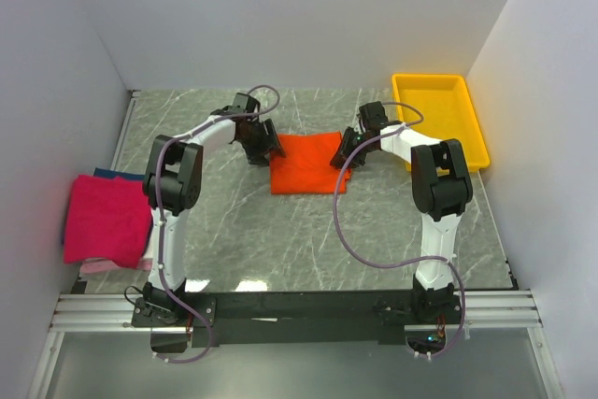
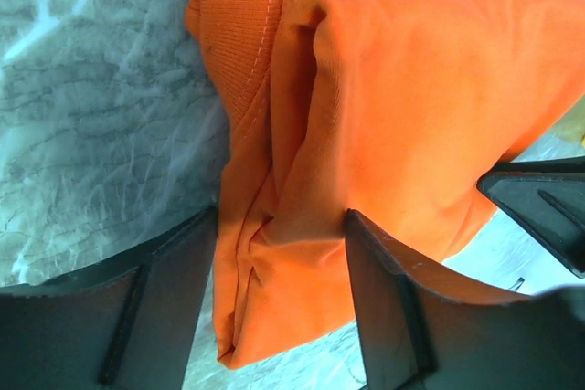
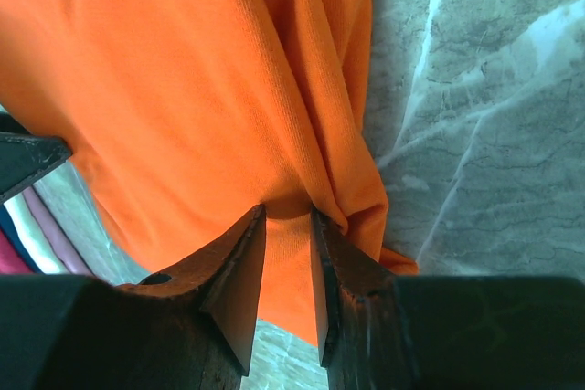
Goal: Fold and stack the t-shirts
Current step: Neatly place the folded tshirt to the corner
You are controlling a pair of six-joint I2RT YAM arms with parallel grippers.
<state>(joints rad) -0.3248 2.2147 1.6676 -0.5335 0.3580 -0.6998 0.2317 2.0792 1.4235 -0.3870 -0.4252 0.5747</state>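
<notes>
A bright orange t-shirt (image 1: 304,163) lies folded in a rough rectangle on the marble table, at the back centre. My left gripper (image 1: 271,149) is at its left edge, open, its jaws straddling the bunched cloth (image 2: 411,89) near the collar without squeezing it; the gap shows in the left wrist view (image 2: 281,226). At the shirt's right edge my right gripper (image 1: 348,151) is shut on a fold of the orange cloth (image 3: 183,89), pinched between its narrow jaws (image 3: 288,216). A magenta-pink folded shirt (image 1: 105,219) tops a stack at the left, with dark blue (image 1: 117,174) and pale (image 1: 93,268) edges beneath.
A yellow plastic tray (image 1: 476,128) stands at the back right, close to the right arm. White walls enclose the table on three sides. The stack sits against the left wall, beside the left arm's upper link.
</notes>
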